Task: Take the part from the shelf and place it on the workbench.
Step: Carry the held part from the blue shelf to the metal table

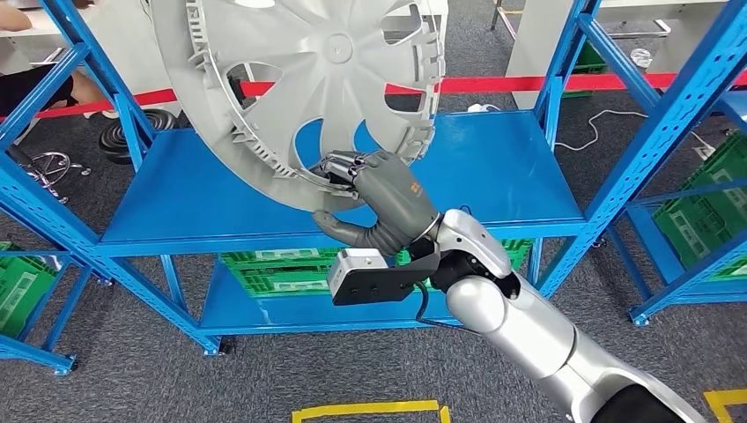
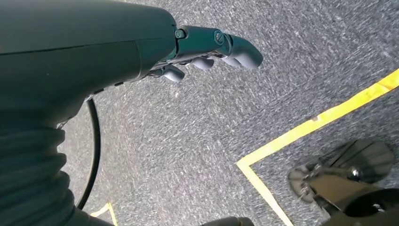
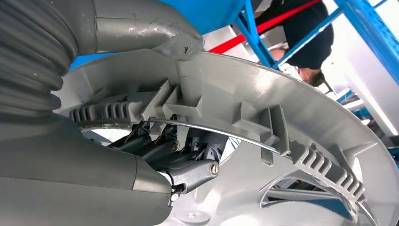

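Blue shelf (image 1: 493, 176) behind; right robot hand (image 1: 374, 198) grips grey wheel cover (image 1: 299, 79) by its lower rim, tilted above the shelf. Left robot hand (image 2: 207, 49) holds nothing, fingers loosely curled over carpet (image 2: 188, 141).

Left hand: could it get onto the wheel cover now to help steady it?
Probably not as it stands. The left hand hangs over the carpet by the yellow floor tape, while the right hand alone grips the wheel cover above the blue shelf.
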You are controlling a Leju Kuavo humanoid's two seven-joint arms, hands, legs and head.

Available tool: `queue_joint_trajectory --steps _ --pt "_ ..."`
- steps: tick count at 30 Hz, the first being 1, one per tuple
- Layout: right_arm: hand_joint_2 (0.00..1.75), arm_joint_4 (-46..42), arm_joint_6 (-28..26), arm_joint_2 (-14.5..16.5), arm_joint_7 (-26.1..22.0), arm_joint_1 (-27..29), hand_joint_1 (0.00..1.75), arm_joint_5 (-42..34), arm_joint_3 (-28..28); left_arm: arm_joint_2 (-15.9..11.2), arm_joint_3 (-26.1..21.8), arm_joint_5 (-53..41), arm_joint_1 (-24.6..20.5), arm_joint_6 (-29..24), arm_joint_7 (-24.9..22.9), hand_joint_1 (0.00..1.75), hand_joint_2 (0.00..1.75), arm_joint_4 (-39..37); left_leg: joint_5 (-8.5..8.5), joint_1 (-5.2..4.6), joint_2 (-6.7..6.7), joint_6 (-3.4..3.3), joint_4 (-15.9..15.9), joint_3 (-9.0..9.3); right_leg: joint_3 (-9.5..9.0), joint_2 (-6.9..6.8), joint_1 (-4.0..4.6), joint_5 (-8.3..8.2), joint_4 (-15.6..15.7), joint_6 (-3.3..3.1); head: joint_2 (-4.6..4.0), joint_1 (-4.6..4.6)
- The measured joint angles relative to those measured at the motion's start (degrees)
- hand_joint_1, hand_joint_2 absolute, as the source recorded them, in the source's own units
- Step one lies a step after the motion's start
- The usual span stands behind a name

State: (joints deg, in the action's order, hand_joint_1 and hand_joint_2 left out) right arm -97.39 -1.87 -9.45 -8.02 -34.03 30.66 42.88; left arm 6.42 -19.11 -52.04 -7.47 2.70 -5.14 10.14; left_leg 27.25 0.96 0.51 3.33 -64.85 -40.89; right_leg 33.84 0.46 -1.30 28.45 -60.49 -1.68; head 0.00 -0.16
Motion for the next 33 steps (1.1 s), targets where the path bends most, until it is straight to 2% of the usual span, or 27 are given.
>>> queue_joint_trajectory --steps 2,3,4,5,6,8,9,10,12,13,14,15,17,18,19,20,21,22,23,24,25,27,28,29,30,32,33 --pt "1.75 0.0 0.1 0.3 0.1 0.2 1.75 0.3 0.0 0.0 0.0 -0.3 -0.1 0.0 0.0 0.0 1.75 0.0 4.64 -0.02 -0.11 0.21 -7.8 -2.09 1.11 -0.09 0.24 -0.86 -0.1 -0.21 0.0 -0.04" --pt "1.75 0.0 0.3 0.3 0.1 0.3 1.75 0.5 0.0 0.0 0.0 -0.3 -0.1 0.1 0.0 0.0 1.75 0.0 5.77 -0.04 -0.12 0.17 -10.4 -2.41 1.68 -0.14 0.39 -1.28 -0.1 -0.26 0.0 -0.03" --pt "1.75 0.0 0.3 0.4 0.1 0.5 1.75 0.5 0.0 0.0 0.0 -0.4 -0.1 0.1 0.0 0.0 1.75 0.0 5.76 -0.08 -0.12 0.0 -10.9 -1.64 2.22 -0.18 0.55 -1.69 -0.1 -0.28 0.0 -0.04" --pt "1.75 0.0 0.4 0.4 0.2 0.6 1.75 0.5 0.0 0.0 0.0 -0.4 -0.2 0.1 0.0 0.0 1.75 0.0 4.86 -0.14 -0.12 -0.29 -8.9 0.4 2.72 -0.2 0.69 -2.09 -0.1 -0.26 0.0 -0.04" --pt "1.75 0.0 0.5 0.4 0.2 0.7 1.75 0.5 0.0 0.0 0.0 -0.4 -0.2 0.2 0.0 0.0 1.75 0.1 3.66 -0.26 -0.11 -0.69 -5.0 3.38 3.14 -0.19 0.8 -2.47 -0.2 -0.21 0.0 -0.04" --pt "1.75 0.0 0.5 0.5 0.3 0.7 1.75 0.5 0.0 -0.1 0.0 -0.5 -0.4 0.3 0.0 0.0 1.75 0.1 2.57 -0.7 -0.11 -1.43 2.9 8.86 3.64 -0.22 0.89 -3.25 0.0 0.18 0.0 -0.01" --pt "1.75 0.0 0.5 0.6 0.3 0.7 1.75 0.6 0.0 -0.1 0.0 -0.5 -0.4 0.3 0.0 0.0 1.75 0.2 2.44 -0.96 -0.1 -1.68 5.0 10.17 3.7 -0.25 0.85 -3.63 0.1 0.49 0.0 -0.03" --pt "1.75 0.0 0.6 0.7 0.3 0.8 1.75 0.7 -0.1 0.0 0.0 -0.6 -0.5 0.3 0.0 0.0 1.75 0.2 2.47 -1.2 -0.1 -1.87 5.8 10.48 3.72 -0.29 0.79 -4.06 0.3 0.85 0.0 -0.04" --pt "1.75 -0.1 0.8 0.9 0.3 0.8 1.75 1.2 -0.1 0.0 0.0 -0.8 -0.6 0.4 0.0 0.0 1.75 0.2 1.43 -1.23 -0.24 -2.51 6.3 10.06 3.81 -0.27 0.7 -4.67 0.6 1.55 0.0 -0.11" --pt "1.75 -0.1 0.9 0.9 0.4 0.8 1.75 1.5 -0.2 0.1 0.0 -0.9 -0.6 0.5 0.0 0.0 1.75 0.2 0.87 -1.09 -0.38 -2.96 6.6 9.75 4.12 -0.25 0.74 -4.11 0.2 1.82 0.0 -0.08" --pt "1.75 -0.1 1.0 0.9 0.4 0.8 1.75 1.6 -0.3 0.1 0.0 -1.1 -0.7 0.5 0.0 0.0 1.75 0.2 0.2 -0.92 -0.53 -3.43 7.0 9.32 4.68 -0.23 0.76 -2.59 -1.0 2.04 0.0 -0.01" --pt "1.75 -0.1 1.1 0.9 0.6 0.9 1.75 1.8 -0.4 0.1 0.0 -1.2 -0.7 0.6 0.0 0.0 1.75 0.2 -0.47 -0.77 -0.67 -3.76 7.1 8.78 5.53 -0.22 0.73 -0.16 -3.4 2.21 0.0 0.07" --pt "1.75 -0.2 1.3 0.9 0.9 1.1 1.75 2.0 -0.6 0.0 -0.1 -1.4 -0.8 0.7 0.0 0.0 1.75 0.3 -1.67 -0.78 -0.73 -4.06 7.1 7.2 7.47 -0.22 0.69 4.98 -10.4 2.53 0.0 0.2" --pt "1.75 -0.3 1.5 0.9 1.0 1.2 1.75 2.2 -0.7 0.0 -0.1 -1.5 -0.8 0.7 0.0 0.0 1.75 0.3 -2.27 -0.78 -0.78 -4.04 7.0 6.35 7.93 -0.22 0.66 6.16 -13.4 2.67 0.0 0.2" --pt "1.75 -0.3 1.6 0.9 1.1 1.4 1.75 2.4 -0.7 0.0 -0.1 -1.7 -0.8 0.8 0.0 0.0 1.75 0.2 -2.85 -0.76 -0.83 -3.96 6.9 5.48 7.63 -0.23 0.65 6.04 -14.8 2.76 0.0 0.21" --pt "1.75 -0.3 1.7 0.9 1.2 1.6 1.75 2.6 -0.9 0.0 -0.1 -1.9 -0.8 0.9 -0.1 0.0 1.75 0.2 -3.4 -0.72 -0.88 -3.85 6.7 4.62 6.38 -0.24 0.63 4.84 -14.3 2.81 0.0 0.21" --pt "1.75 -0.4 1.8 0.9 1.3 1.7 1.75 2.7 -1.0 0.0 -0.1 -2.1 -0.8 0.9 -0.1 0.0 1.75 0.2 -3.9 -0.66 -0.91 -3.67 6.4 3.77 4.06 -0.26 0.58 3.29 -11.6 2.83 0.0 0.21" --pt "1.75 -0.5 1.8 0.9 1.5 1.8 1.75 2.8 -1.1 0.0 -0.1 -2.2 -0.8 0.9 -0.1 0.0 1.75 0.3 -4.33 -0.65 -0.9 -3.41 6.1 2.98 1.2 -0.3 0.54 2.62 -7.8 2.81 0.0 0.21" --pt "1.75 -0.7 1.8 0.9 1.6 1.9 1.75 2.9 -1.3 0.0 -0.1 -2.4 -0.9 0.9 -0.2 0.0 1.75 0.3 -4.71 -0.66 -0.86 -3.1 5.7 2.35 -1.41 -0.26 0.64 2.49 -4.1 2.56 0.0 0.19" --pt "1.75 -0.8 1.8 0.9 1.6 2.0 1.75 3.0 -1.4 0.0 -0.1 -2.5 -0.9 0.9 -0.2 0.0 1.75 0.3 -5.08 -0.72 -0.82 -2.74 5.4 1.95 -3.18 -0.21 0.71 2.86 -1.2 2.24 0.0 0.23" --pt "1.75 -0.9 1.8 1.0 1.7 2.1 1.75 3.0 -1.5 0.0 -0.1 -2.5 -0.9 0.9 -0.2 0.0 1.75 0.3 -5.48 -0.77 -0.78 -2.36 5.3 1.74 -3.89 -0.13 0.85 3.4 0.2 1.82 0.0 0.23" --pt "1.75 -1.0 1.8 1.0 1.7 2.2 1.75 3.1 -1.6 0.0 -0.1 -2.6 -0.9 0.9 -0.3 0.0 1.75 0.3 -6.31 -0.71 -0.75 -1.57 5.5 1.59 -3.45 -0.09 0.96 2.83 0.5 0.8 0.0 0.38" --pt "1.75 -1.0 1.8 1.1 1.7 2.2 1.75 3.1 -1.6 0.0 -0.1 -2.6 -0.9 0.9 -0.3 0.0 1.75 0.3 -5.88 -0.61 -0.71 -1.19 5.3 1.32 -3.06 -0.15 0.93 2.28 0.5 0.3 0.0 0.35" --pt "1.75 -1.0 1.8 1.1 1.7 2.1 1.75 3.2 -1.6 -0.1 -0.1 -2.6 -0.9 0.9 -0.3 0.0 1.75 0.3 -4.43 -0.52 -0.68 -0.82 4.3 0.83 -2.57 -0.23 0.84 1.64 0.6 -0.16 0.0 0.33" --pt "1.75 -1.0 1.8 1.2 1.7 2.1 1.75 3.2 -1.6 -0.1 -0.1 -2.6 -0.9 0.9 -0.3 0.0 1.75 0.3 -1.99 -0.42 -0.65 -0.49 2.1 0.09 -1.92 -0.31 0.73 0.94 0.7 -0.5 0.0 0.23" --pt "1.75 -1.0 1.8 1.3 1.8 2.1 1.75 3.2 -1.6 -0.1 -0.1 -2.6 -1.0 0.9 -0.3 0.0 1.75 0.3 3.62 -0.34 -0.63 0.04 -4.9 -1.66 -0.31 -0.34 0.76 -0.38 0.7 -0.74 0.0 0.09" --pt "1.75 -1.0 1.8 1.3 1.8 2.1 1.75 3.3 -1.6 -0.1 -0.1 -2.6 -1.0 0.9 -0.3 0.0 1.75 0.3 5.15 -0.32 -0.63 0.19 -8.4 -2.15 0.56 -0.34 0.79 -1.06 0.6 -0.72 0.0 0.07"
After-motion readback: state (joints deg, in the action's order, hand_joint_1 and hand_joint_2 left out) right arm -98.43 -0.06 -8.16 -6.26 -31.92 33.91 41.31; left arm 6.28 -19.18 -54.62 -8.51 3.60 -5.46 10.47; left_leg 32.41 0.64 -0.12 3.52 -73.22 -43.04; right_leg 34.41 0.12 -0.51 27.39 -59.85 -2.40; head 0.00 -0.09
